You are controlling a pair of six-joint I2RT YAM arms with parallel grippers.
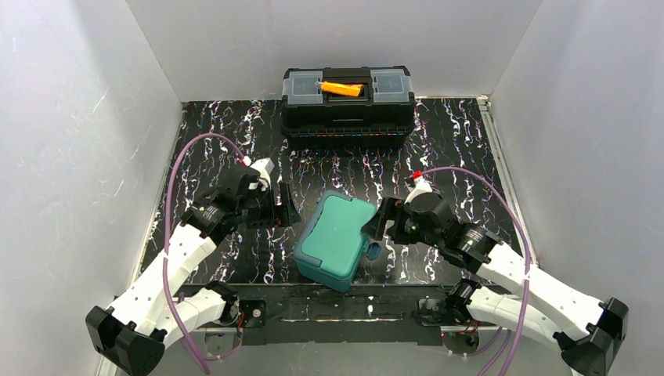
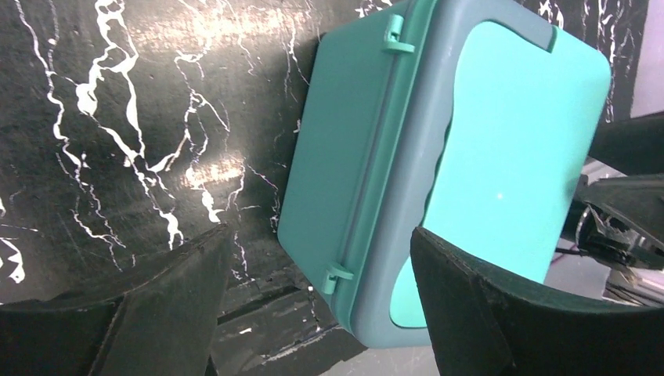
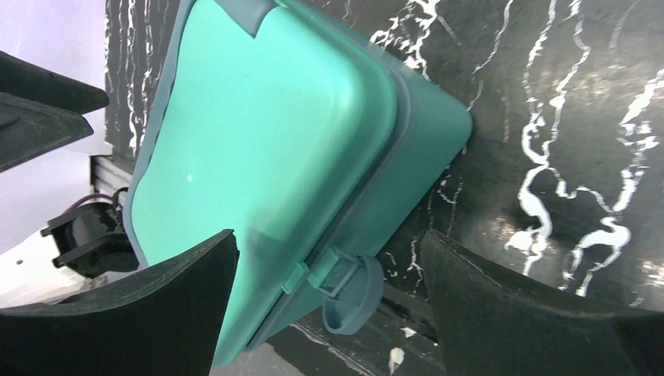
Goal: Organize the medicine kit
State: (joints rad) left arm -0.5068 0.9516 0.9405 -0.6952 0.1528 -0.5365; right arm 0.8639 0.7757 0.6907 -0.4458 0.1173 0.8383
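The small teal-green rectangular plastic medicine kit point(image 1: 337, 235) lies shut, turned askew, at the near middle of the black white-veined worktop point(image 1: 219, 141). The large black toolbox with the orange handle point(image 1: 348, 110) stands well apart at 12 o'clock.

The left pincer point(image 1: 291, 207) sits just beside the kit at its 9 o'clock, wide open and gripping nothing. Its wrist view shows the two small hinge tabs point(image 2: 337, 278) on that long side. The right pincer point(image 1: 378, 221) hangs at the kit's 3 o'clock, also spread wide and empty. The rounded grey-teal front latch point(image 3: 344, 301) sits below it, towards 5 o'clock.

The step in hand looks to be getting the pale lid point(image 2: 509, 141) open. The latch seems to hang loose from the rim, though the angle is too steep to be sure.

- The right arm should bring one finger under the latch or the lid's lip and lift towards 9 o'clock, swinging the lid about the hinges.
- The left arm should brace the hinge wall low down, on the base and not on the lid. Otherwise the light box may slide or tip.
- Go slowly, since the kit lies near the worktop's 6 o'clock edge.
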